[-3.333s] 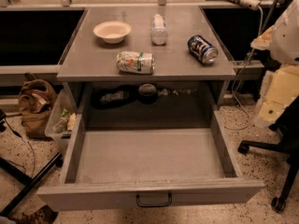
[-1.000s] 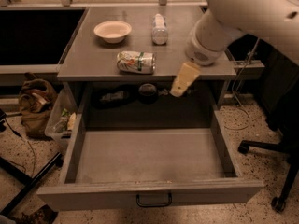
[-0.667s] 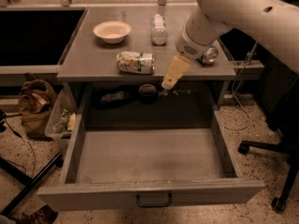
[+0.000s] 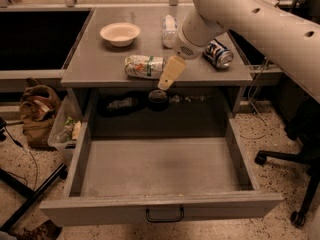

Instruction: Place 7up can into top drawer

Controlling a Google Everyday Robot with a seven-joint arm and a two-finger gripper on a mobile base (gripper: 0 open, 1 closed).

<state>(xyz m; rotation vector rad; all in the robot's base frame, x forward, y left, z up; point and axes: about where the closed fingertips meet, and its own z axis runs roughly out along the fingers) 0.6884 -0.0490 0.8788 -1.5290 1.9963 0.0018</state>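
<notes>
Camera view is crossed from the upper right by the white arm [image 4: 260, 24], which covers the right rear part of the desk [image 4: 95, 59]. The gripper [image 4: 167, 79] is held at the desk's front edge, tilted down and to the left, with its tip just past the edge; whether it is spread or pressed together cannot be told, and nothing is seen held in it.

Below and in front of the gripper, one top drawer [image 4: 100, 211] is pulled far out. Its grey floor is seen uncovered from wall to wall, and one dark handle [image 4: 165, 215] is set at the middle of its front panel. Open room is left between the desk edge and the drawer floor.

An office chair [image 4: 302, 134] stands well to the right of the gripper, near the drawer's right front corner. A brown bag [image 4: 36, 109] and a clear bin [image 4: 67, 126] are seen on the floor far to the left.

Two cans are counted, both on their sides. The 7up can [image 4: 144, 66] lies just left of the gripper, near the front edge; contact cannot be told. The dark blue can [image 4: 218, 53] lies to the right, beyond the arm. One white bowl [image 4: 120, 33] is set behind and to the left, and one pale bottle [image 4: 169, 25] directly behind. Dark clutter [image 4: 120, 104] is seen under the desk, below the gripper.
</notes>
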